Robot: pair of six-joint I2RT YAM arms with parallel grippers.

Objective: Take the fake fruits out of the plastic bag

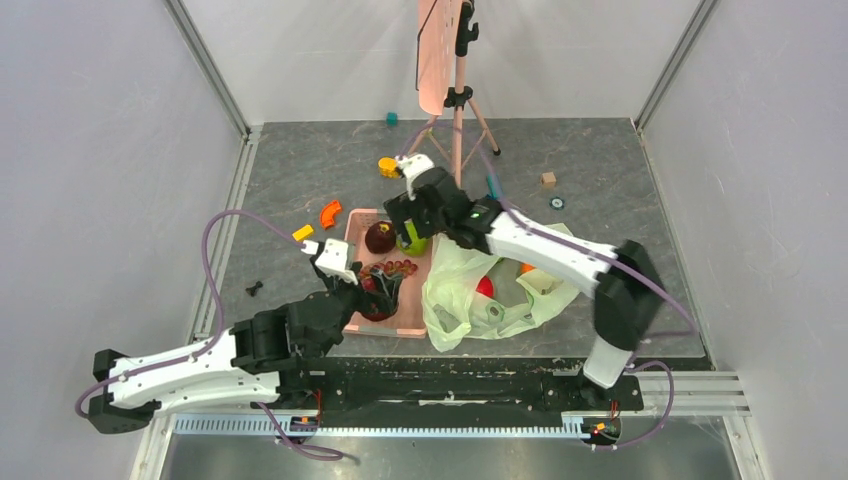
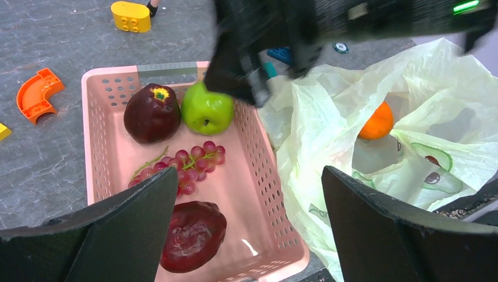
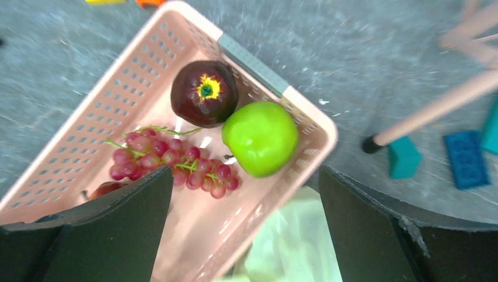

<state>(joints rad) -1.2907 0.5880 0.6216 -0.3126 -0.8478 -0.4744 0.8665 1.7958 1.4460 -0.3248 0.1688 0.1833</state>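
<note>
The pale-green plastic bag [image 1: 470,300] lies crumpled right of the pink basket [image 1: 358,222]. An orange [image 2: 377,122] and a red apple [image 1: 484,287] show inside the bag. A green apple [image 3: 260,137] rests in the basket's far right corner, beside a dark maroon fruit [image 3: 204,93]; it also shows in the top view [image 1: 412,241] and the left wrist view [image 2: 207,111]. My right gripper [image 3: 244,176] hangs open and empty just above the green apple [image 1: 408,225]. My left gripper [image 2: 248,176] is open and empty over the basket's near end [image 1: 368,290]. The other fruits show in the left wrist view.
The basket also holds purple grapes [image 2: 183,163] and a second maroon fruit [image 2: 192,235]. Toy blocks lie on the grey mat: yellow [image 1: 389,166], orange curved [image 1: 329,212], teal [image 1: 392,118], tan [image 1: 548,179]. A pink tripod stand [image 1: 458,100] rises behind the basket.
</note>
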